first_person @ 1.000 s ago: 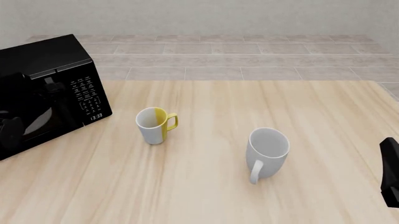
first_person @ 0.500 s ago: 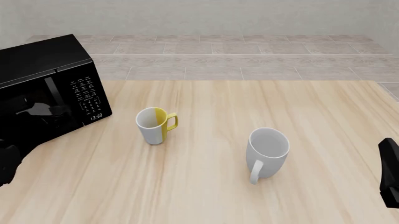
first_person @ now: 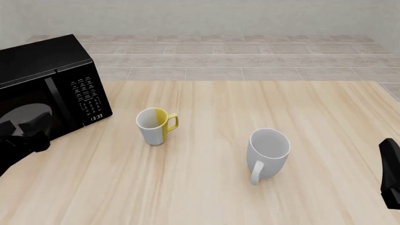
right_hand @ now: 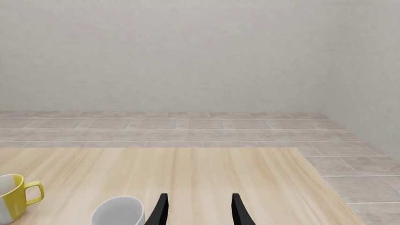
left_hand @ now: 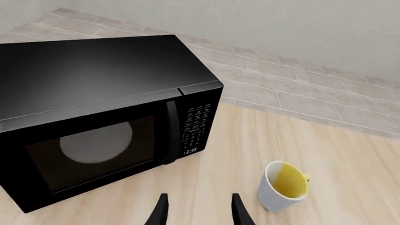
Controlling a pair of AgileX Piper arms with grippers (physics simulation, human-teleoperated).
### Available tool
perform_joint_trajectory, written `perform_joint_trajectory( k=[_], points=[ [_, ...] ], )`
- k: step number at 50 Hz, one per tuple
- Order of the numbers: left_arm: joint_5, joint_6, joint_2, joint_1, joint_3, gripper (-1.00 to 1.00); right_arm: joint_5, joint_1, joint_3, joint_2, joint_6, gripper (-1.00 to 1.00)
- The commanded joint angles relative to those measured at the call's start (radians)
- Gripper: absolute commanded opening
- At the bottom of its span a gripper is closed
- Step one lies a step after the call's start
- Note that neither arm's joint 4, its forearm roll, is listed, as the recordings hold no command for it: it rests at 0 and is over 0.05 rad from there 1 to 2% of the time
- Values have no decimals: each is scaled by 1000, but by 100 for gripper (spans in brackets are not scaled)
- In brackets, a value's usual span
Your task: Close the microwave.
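Observation:
The microwave (first_person: 50, 89) is a glossy black box at the table's far left. Its dark-windowed door (left_hand: 93, 150) lies flush with the button panel (left_hand: 196, 123), and the handle (left_hand: 168, 132) is upright beside the panel. My left gripper (left_hand: 198, 213) is open and empty. It hovers over the table a short way in front of the door and touches nothing. In the front view the left arm (first_person: 25, 136) shows dark against the door's lower part. My right gripper (right_hand: 198, 212) is open and empty at the table's near right, and the right arm (first_person: 390, 180) only shows at the edge.
A white mug with a yellow side and handle (first_person: 154, 125) stands just right of the microwave; it also shows in the left wrist view (left_hand: 284, 186). A larger white mug (first_person: 267, 153) stands right of the table's centre, near the right gripper (right_hand: 119, 212). A tiled floor lies beyond the table's far edge.
The door's top edge looked slightly ajar a second ago and now sits flush. My left arm has drawn back from the door toward the near left. The right arm is still.

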Motion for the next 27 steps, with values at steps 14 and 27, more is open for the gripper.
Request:
perform_joint_trajectory(
  k=[14,27],
  points=[
    [442,146,-601,-82,11,100,-7,4,8,0,0,100],
    [483,191,-696,-106,40,100,-1,6,3,0,1,100]
  ],
)
